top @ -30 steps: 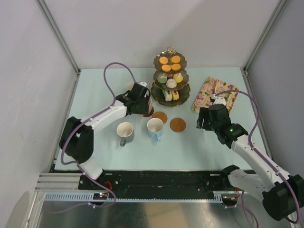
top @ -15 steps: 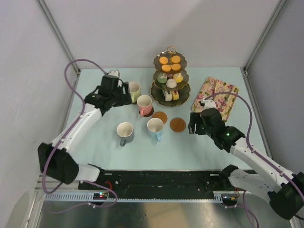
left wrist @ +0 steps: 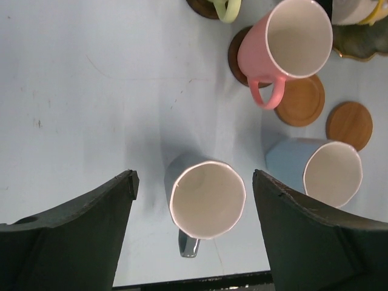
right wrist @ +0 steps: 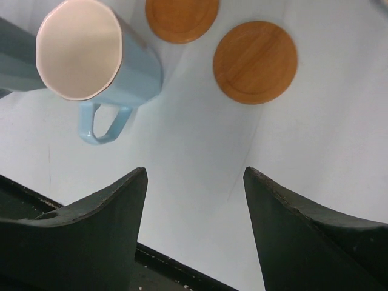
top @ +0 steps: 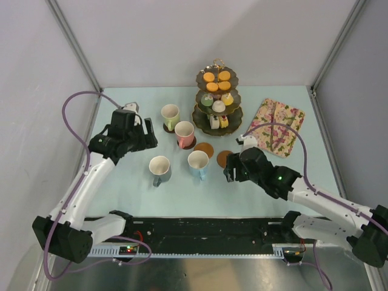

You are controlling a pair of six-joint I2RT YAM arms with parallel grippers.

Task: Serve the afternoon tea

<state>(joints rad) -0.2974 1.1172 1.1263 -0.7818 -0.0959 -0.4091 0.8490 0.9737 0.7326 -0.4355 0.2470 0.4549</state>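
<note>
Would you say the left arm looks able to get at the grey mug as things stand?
Probably yes: the left gripper is open, and its wrist view shows the grey mug upright, framed between the fingers, with the blue mug apart to one side.

Back: dark gold-rimmed three-tier stand [top: 237,121]; floral rectangular tray [top: 276,127] to its right.
Left of stand: yellow-green mug [top: 170,114] and pink mug [top: 184,132], each on a round brown coaster [top: 165,128].
Front: grey mug [top: 160,167] left of blue mug [top: 198,161].
Behind blue mug: two bare coasters [top: 204,149].
</note>
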